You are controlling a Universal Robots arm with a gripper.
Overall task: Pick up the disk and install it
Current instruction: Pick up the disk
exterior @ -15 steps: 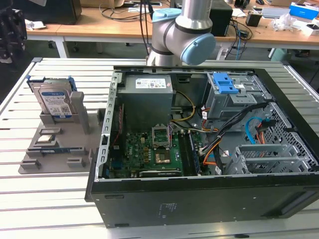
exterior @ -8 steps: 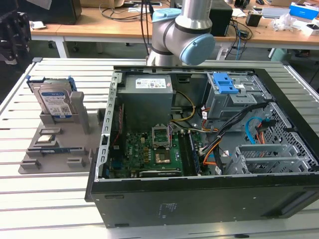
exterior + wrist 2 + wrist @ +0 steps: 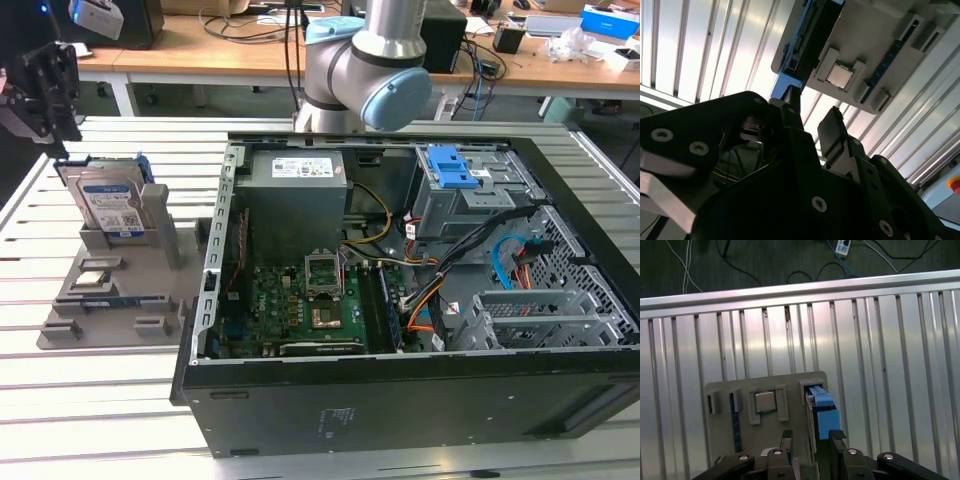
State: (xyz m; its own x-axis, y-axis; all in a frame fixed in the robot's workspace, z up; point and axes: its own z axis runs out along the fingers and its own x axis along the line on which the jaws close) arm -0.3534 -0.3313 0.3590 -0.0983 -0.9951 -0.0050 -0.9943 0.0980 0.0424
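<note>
The disk [image 3: 110, 205] stands upright on its edge in a slot of the grey holder tray [image 3: 110, 300], at the exterior view's left; its white-and-blue label faces the camera. My gripper [image 3: 62, 125] hangs just above and behind the disk's top edge, apart from it. In the first wrist view the disk's blue carrier [image 3: 822, 405] lies just past the gripper [image 3: 811, 437]. Its fingers stand apart and open, with nothing between them. The second wrist view has the gripper [image 3: 811, 112] short of the disk's dark edge [image 3: 810, 35].
The open computer case [image 3: 205, 300] lies on the slatted aluminium table [image 3: 100, 420]. Inside it are a grey power-supply box [image 3: 295, 190], a motherboard [image 3: 310, 300] and a drive bay with a blue latch [image 3: 455, 170]. A processor chip [image 3: 765, 401] sits in the holder tray [image 3: 720, 390].
</note>
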